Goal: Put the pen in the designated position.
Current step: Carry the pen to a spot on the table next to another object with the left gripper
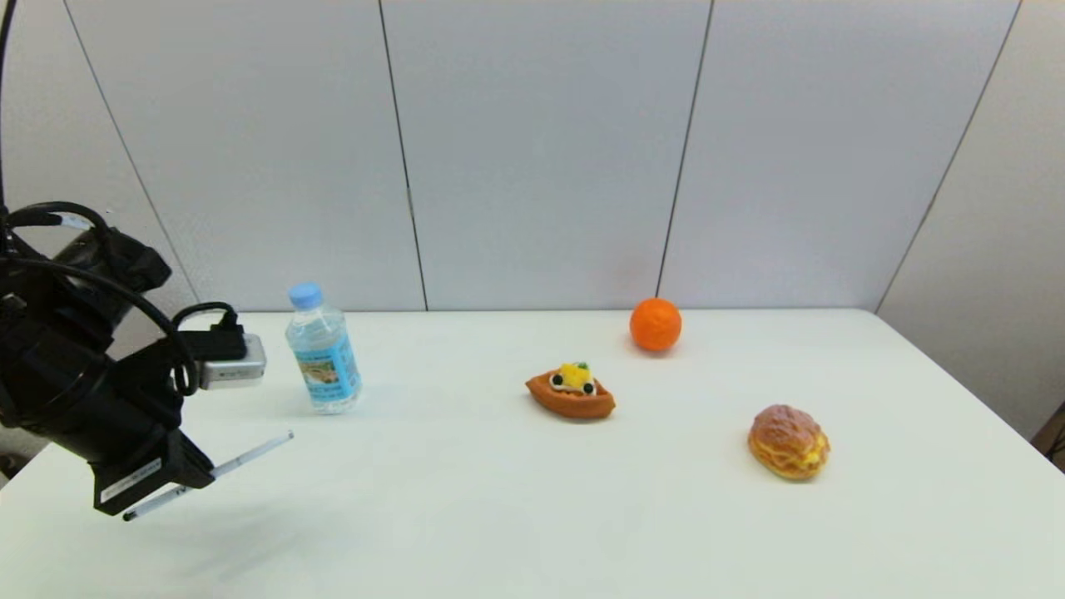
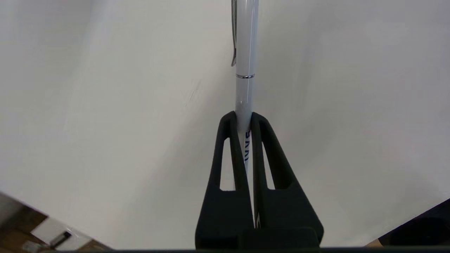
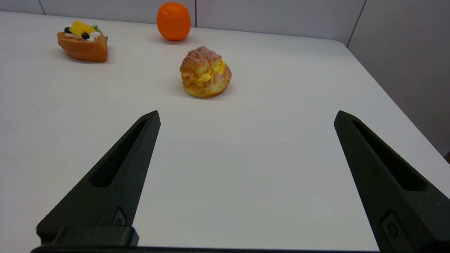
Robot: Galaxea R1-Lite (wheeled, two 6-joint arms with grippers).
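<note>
The slim white pen (image 1: 250, 454) hangs above the table at the near left, slanting up to the right, its lower end showing below the wrist. My left gripper (image 2: 245, 117) is shut on the pen (image 2: 245, 52) at mid-barrel, over the dark print, with the clip end sticking out beyond the fingertips. In the head view the left fingertips show, closed on the pen. The bare white tabletop (image 1: 349, 507) below and right of the pen carries no mark. My right gripper (image 3: 246, 117) stands open and empty low over the table's right side, out of the head view.
A water bottle (image 1: 323, 349) with a blue cap stands just behind the pen. A fruit tart (image 1: 571, 391) sits mid-table, an orange (image 1: 656, 324) near the back edge, a cream puff (image 1: 788, 442) to the right. The table's left edge is close under the left arm.
</note>
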